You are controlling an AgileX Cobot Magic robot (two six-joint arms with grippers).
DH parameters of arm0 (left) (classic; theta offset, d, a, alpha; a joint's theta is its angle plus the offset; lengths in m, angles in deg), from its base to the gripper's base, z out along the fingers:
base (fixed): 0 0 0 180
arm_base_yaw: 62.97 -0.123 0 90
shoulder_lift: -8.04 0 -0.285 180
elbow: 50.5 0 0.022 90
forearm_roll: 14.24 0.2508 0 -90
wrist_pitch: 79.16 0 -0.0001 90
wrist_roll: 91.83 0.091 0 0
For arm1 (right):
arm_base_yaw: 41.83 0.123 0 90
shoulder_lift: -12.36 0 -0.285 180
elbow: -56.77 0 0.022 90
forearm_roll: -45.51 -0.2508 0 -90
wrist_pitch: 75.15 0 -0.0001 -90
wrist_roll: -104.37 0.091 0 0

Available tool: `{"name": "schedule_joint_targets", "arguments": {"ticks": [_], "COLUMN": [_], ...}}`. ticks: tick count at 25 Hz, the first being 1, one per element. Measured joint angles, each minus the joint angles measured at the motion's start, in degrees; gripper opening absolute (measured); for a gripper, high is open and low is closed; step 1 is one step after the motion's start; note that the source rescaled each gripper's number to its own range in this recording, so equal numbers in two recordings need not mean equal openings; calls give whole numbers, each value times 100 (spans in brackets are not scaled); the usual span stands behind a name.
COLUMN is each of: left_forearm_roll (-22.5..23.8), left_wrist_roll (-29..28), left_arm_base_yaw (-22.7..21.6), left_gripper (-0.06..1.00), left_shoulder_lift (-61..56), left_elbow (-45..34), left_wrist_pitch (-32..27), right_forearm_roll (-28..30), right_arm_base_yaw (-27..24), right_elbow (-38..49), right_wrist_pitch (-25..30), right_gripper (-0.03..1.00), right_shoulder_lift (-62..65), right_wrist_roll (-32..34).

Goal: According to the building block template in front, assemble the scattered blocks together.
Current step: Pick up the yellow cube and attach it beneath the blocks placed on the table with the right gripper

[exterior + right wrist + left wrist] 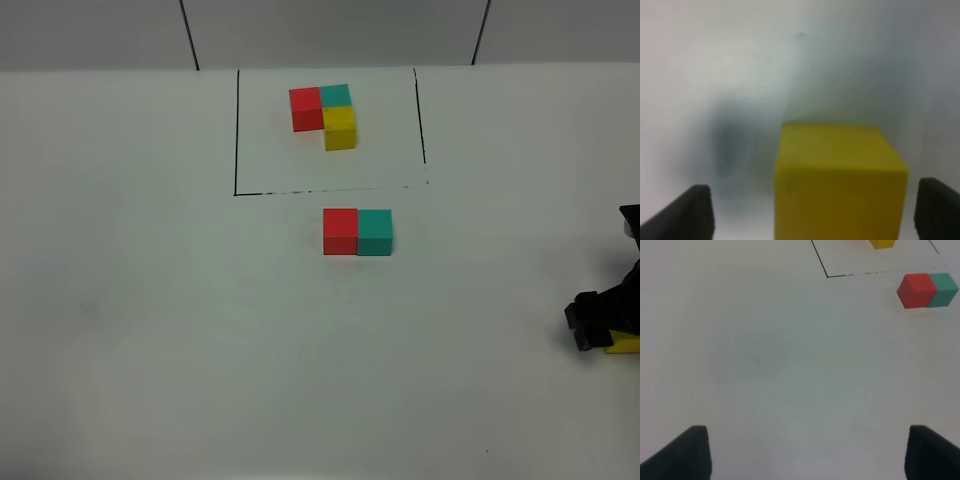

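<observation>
My left gripper (pixel 807 452) is spread wide with nothing between the fingers, over bare table (pixel 765 365). My right gripper (pixel 814 212) is spread too, at the right edge of the high view, down near the table.

The yellow cube (pixel 837 180) stands between its fingers. A gap shows on both sides, wider on one, so it is not pinched. In the high view only a sliver of that cube shows under the gripper.

Red cube (pixel 340 231) and teal cube (pixel 375 232) sit mid-table, touching side by side, red on the left. They are just in front of the near line of the frame (pixel 236 130). The yellow cube is well apart from them, off to the right.

Template (pixel 325 115) is inside the frame at the far side of the table. Its red and teal are joined in a row, with yellow joined on the near side of the teal.

The left wrist view catches the red-teal pair and a frame corner. The left gripper is well apart from both.
</observation>
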Motion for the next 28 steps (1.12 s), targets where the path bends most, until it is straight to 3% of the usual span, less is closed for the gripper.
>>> {"name": "schedule_joint_targets", "arguments": {"ticks": [23,26,28], "left_forearm_roll": [0,0,0], "left_wrist_roll": [0,0,0], "left_arm_base_yaw": [0,0,0], "left_gripper": [74,74,74], "left_shoulder_lift": [0,0,0], "left_elbow": [0,0,0], "left_wrist_pitch": [0,0,0], "right_forearm_roll": [42,42,42], "right_arm_base_yaw": [-51,-51,-51], "right_elbow": [0,0,0], "right_wrist_pitch": [0,-37,-70], "right_gripper": [65,54,34], "right_shoulder_lift": [-76,-121,-121], "right_wrist_roll": [0,0,0]}}
